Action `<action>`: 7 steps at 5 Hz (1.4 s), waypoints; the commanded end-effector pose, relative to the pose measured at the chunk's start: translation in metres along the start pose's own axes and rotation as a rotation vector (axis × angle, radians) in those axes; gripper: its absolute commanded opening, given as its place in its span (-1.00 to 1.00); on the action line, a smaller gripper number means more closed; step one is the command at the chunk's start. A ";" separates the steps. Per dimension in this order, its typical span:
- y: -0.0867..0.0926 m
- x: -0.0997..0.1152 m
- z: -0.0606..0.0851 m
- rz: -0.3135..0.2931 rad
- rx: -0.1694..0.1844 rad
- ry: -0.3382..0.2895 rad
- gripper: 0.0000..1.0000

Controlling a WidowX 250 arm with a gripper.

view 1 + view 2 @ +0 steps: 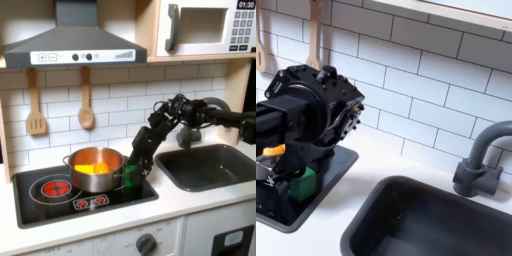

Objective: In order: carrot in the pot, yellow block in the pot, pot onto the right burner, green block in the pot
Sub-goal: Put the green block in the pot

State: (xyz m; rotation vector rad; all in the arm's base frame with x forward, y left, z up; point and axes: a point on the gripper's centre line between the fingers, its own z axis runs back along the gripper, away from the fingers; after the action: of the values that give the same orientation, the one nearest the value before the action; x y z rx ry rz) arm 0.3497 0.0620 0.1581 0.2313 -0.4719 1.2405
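The round shiny steel pot [96, 168] sits on the black stovetop's [40, 205] right-hand part in the first exterior view, with orange and yellow showing inside, so I judge the carrot, yellow block and slide done. Left to do: the small bright green block [130, 177], touching the pot's right side, at the tool [132, 170]. The tool appears open around it in both exterior views. The sink [208, 165] lies right of the pot; white worktop [150, 208] stays free in front.
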 end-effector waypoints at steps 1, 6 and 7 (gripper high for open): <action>0.001 -0.005 -0.003 0.006 -0.005 0.019 1.00; 0.002 -0.002 -0.010 -0.009 -0.005 0.018 -1.00; 0.000 0.005 -0.013 0.003 0.000 0.021 -1.00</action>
State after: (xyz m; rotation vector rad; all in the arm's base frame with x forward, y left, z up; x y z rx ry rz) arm 0.3543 0.0719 0.1546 0.2064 -0.4723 1.2432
